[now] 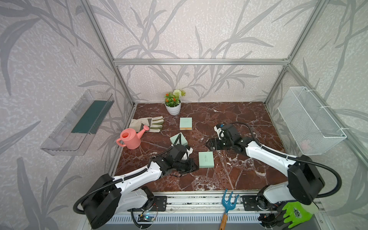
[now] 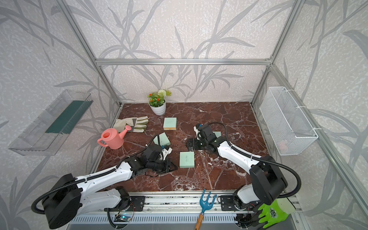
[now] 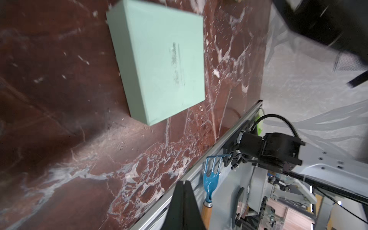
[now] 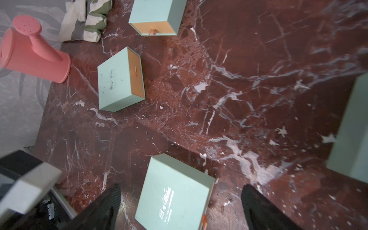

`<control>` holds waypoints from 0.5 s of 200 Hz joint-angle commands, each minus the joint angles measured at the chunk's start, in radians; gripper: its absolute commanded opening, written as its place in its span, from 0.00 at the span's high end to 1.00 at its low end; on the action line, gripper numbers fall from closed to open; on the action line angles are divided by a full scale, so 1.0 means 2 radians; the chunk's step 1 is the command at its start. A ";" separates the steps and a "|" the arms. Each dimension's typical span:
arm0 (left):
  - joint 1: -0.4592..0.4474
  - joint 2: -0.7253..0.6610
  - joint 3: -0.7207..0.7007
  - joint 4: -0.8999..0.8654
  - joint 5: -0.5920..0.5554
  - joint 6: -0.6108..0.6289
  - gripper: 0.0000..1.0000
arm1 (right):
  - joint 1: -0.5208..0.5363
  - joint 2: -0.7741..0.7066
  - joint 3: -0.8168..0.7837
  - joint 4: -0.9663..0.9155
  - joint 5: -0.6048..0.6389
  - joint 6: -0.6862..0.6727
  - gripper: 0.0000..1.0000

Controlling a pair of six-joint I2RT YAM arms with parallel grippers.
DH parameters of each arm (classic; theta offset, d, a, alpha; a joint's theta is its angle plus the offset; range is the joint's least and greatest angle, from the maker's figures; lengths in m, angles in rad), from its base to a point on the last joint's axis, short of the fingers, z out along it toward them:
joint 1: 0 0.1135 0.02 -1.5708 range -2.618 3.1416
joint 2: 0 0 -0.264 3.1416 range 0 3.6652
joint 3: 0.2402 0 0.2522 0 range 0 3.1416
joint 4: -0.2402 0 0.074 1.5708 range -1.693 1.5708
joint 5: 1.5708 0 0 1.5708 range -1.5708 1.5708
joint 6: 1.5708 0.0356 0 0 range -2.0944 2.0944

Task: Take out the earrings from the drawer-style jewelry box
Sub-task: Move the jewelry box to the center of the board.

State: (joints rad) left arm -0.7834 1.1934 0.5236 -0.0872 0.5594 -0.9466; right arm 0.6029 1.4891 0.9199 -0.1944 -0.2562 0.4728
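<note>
Left gripper [image 3: 184, 185] is pinched together on nothing I can see, low over the table [image 1: 239, 119] just beside the near box [image 1: 206, 159]. Right gripper [image 4: 181, 189] is spread wide and empty, near that same box. Further out sit the middle box [image 1: 183, 141] and far box [image 1: 185, 123], drawers pushed in. The earrings don't show anywhere; I can't tell which box has them.

Pink watering can [image 1: 129, 139] at the left edge of the marble tabletop [image 1: 239, 119], spout toward a beige work glove [image 1: 147, 124]; potted plant [image 1: 172, 103] at the back wall. Blue hand rake [image 1: 229, 203] and green glove [image 1: 294, 214] on the front rail. Wire basket [image 1: 310, 121] and clear tray [image 1: 77, 123] hang on opposite side walls.
</note>
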 commanded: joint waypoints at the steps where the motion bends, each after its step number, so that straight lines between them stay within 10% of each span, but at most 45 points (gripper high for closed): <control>1: -0.016 0.022 0.009 0.023 -0.023 -0.024 1.00 | -0.004 0.030 0.019 0.033 -0.062 -0.019 0.06; 100: -0.040 0.171 0.038 0.112 -0.071 -0.090 1.00 | -0.018 0.122 -0.005 0.087 -0.145 -0.004 0.11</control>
State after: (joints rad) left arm -0.8577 1.5051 0.5682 0.0963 0.4591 -1.0771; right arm 0.5774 1.7035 0.9268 -0.0509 -0.4786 0.4629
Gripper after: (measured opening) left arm 0.047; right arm 0.892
